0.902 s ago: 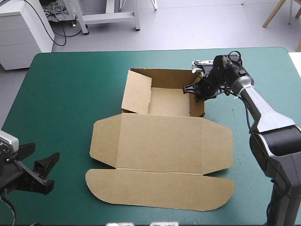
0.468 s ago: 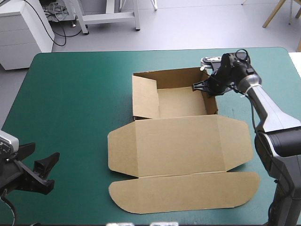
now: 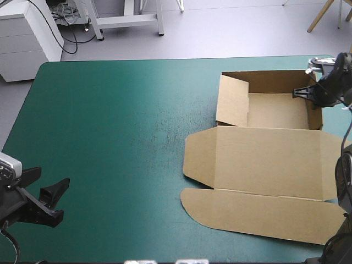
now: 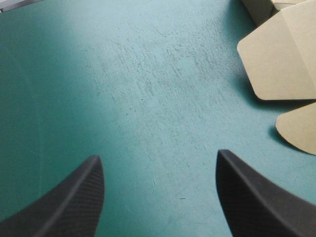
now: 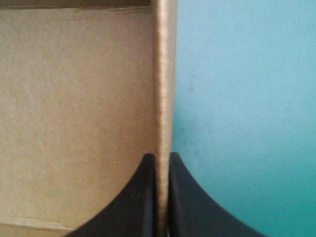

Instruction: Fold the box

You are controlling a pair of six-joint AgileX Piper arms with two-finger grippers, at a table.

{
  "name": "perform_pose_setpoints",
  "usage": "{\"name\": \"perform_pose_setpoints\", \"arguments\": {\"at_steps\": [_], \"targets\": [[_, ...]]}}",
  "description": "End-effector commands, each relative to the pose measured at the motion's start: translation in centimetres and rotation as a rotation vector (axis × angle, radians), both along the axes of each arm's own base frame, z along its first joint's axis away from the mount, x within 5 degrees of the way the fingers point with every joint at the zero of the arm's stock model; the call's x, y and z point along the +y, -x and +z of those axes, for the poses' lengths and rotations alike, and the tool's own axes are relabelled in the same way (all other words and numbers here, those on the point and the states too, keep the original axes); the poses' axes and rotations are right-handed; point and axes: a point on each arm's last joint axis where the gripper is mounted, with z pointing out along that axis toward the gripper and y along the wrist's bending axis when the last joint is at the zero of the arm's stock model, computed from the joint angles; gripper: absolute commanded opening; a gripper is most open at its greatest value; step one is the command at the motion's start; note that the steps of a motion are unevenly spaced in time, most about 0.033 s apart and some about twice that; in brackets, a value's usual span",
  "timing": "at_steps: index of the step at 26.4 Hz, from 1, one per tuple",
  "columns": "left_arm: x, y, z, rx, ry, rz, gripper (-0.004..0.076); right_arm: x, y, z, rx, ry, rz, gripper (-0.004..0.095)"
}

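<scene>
- Table (image 3: 110,137), teal-green cover: left half bare, all the board sits on the right half.
- Box (image 3: 264,159): open tray with its lid flat, lying against the table's right edge.
- Lid: flat on the cover on the near side of the tray, with side tabs left and right. A long rounded flap lies along its near edge. Its left corners show ahead of the left gripper in the left wrist view (image 4: 281,54).
- Tray: at the far right, far wall and right wall up. The left wall panel stands, angled inward.
- Right gripper (image 3: 306,92): at the tray's right wall, one finger inside the tray. In the right wrist view the fingers (image 5: 163,157) are pinched on that wall's top edge (image 5: 163,74), board between them.
- Left gripper (image 3: 49,190): near-left corner of the table, well apart from the box. Fingers spread wide over bare cover (image 4: 158,160), holding nothing.
</scene>
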Motion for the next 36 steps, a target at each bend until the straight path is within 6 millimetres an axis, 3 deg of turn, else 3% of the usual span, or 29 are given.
{"name": "perform_pose_setpoints", "arguments": {"at_steps": [1,7,19,21,23,26,30,36], "targets": [[-0.2,-0.2,0.9,-0.057,0.040,-0.006,0.0465,-2.6,1.9,3.7,-0.103,0.066,-0.051,-0.0019],[-0.2,-0.2,0.8,-0.051,0.037,-0.005,0.0465,-5.4,2.6,3.7,-0.116,0.111,-0.116,-0.0019],[-0.2,-0.2,0.8,-0.049,0.042,-0.006,0.0465,-6.1,1.6,0.3,-0.031,0.108,-0.109,0.0012],[-0.2,-0.2,0.8,-0.050,0.039,-0.004,0.0465,-6.1,1.5,-0.2,-0.014,0.103,-0.109,0.0091],[0.1,-0.3,0.9,-0.061,0.016,0.014,0.0464,-5.9,1.2,-0.6,-0.016,0.069,-0.092,0.0358],[0.3,-0.4,0.9,-0.069,0.000,0.033,0.0464,-5.8,1.2,-0.6,-0.018,0.063,-0.100,0.0563],[0.3,-0.4,0.9,-0.074,-0.005,0.038,0.0464,-5.6,1.8,0.9,-0.053,0.075,-0.101,0.0602],[0.4,-0.5,0.9,-0.082,-0.019,0.042,0.0461,-4.3,4.3,6.1,-0.200,0.088,-0.104,0.0565]]}}
